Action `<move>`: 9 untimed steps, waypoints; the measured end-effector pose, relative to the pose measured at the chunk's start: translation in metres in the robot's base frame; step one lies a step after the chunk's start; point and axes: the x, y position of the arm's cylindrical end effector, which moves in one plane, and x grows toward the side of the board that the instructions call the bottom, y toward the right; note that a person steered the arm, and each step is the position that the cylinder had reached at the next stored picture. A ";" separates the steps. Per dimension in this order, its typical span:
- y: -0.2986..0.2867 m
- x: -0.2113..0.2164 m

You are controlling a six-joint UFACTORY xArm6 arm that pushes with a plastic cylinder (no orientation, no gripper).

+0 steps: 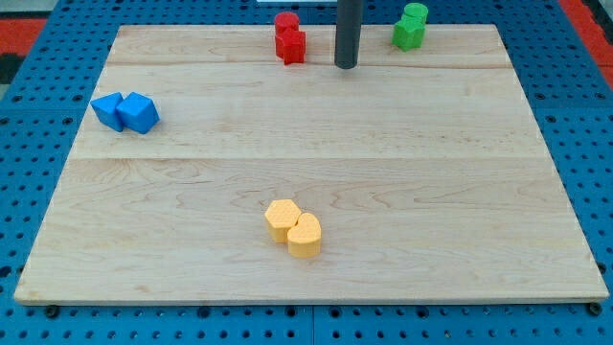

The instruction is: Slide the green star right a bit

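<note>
Above a pale wooden board (316,163) on a blue mat (29,57), dark rod (348,29) coming down from the view's top edge, my tip (346,66) resting near the board's far edge. No gripper fitted, so nothing held and no jaws to judge. Green block (411,26), star shape not clear from here, to the right of my tip and slightly toward the view's top, near but apart. Red block (289,38), shape hard to make out, to the left of my tip at about the same spacing, also apart. Blue pair (125,112) of angular pieces, touching each other, far to the left of my tip and a little toward the view's bottom, close to the board's left edge. Yellow pair (295,228), a hexagon and a heart, touching, well below my tip and slightly left, near the board's bottom edge.
</note>
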 end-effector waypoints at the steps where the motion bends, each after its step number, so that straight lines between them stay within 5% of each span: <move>1: -0.004 -0.048; 4: 0.075 -0.067; 9: 0.082 -0.055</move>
